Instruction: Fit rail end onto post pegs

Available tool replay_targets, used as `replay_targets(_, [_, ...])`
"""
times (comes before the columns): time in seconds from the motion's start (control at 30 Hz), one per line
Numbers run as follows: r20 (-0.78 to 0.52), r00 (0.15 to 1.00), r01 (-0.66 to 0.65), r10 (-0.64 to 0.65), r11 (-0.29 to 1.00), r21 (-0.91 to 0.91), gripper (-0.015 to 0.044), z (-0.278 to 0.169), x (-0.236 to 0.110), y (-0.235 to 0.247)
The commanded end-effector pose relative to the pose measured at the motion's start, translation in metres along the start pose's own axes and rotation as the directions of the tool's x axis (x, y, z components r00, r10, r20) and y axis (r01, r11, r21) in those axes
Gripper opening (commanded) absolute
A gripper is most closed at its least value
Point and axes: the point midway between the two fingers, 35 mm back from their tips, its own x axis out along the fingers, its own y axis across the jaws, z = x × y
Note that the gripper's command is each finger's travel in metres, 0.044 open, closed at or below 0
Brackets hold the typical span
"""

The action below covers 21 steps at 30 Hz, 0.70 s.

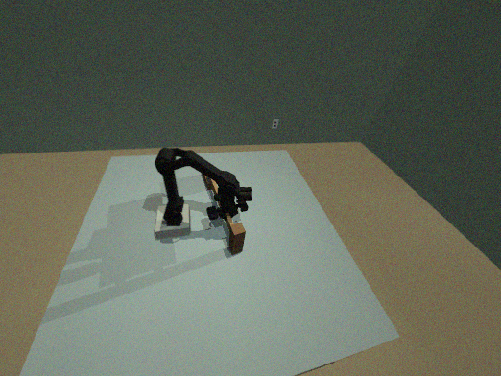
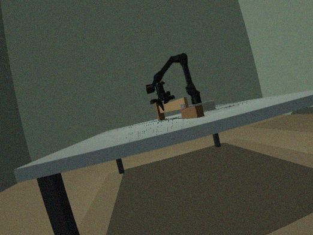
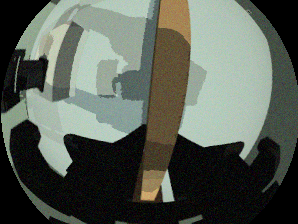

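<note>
The long wooden rail (image 1: 230, 222) (image 2: 173, 106) (image 3: 169, 76) runs from the low footboard block (image 2: 192, 112) to the short wooden post (image 1: 236, 239) (image 2: 159, 114). Its near end is up off the table, at the top of the post, and the rail looks about level in the exterior view. My gripper (image 1: 224, 210) (image 2: 160, 102) (image 3: 153, 128) is shut on the rail from above, close to the post end. The pegs and the holes are hidden, so I cannot tell how far they are in. The far end and the bracket are behind my arm in the top view.
My arm's white base plate (image 1: 163, 231) (image 2: 210, 104) stands just left of the rail. Everything sits on a pale mat (image 1: 250, 297) on a tan table (image 1: 413, 225), whose right edge is well away from the post.
</note>
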Motion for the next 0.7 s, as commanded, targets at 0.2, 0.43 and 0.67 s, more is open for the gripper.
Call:
replay_targets(0.2, [-0.004,1.0,0.003,-0.003,1.0,-0.003,0.0,-0.0041,-0.0002,-0.0012])
replay_targets(0.43, [-0.004,1.0,0.003,-0.003,1.0,-0.003,0.0,-0.0062,-0.0003,-0.0012])
replay_targets(0.67, [-0.004,1.0,0.003,-0.003,1.0,-0.003,0.0,-0.0084,-0.0008,-0.0012])
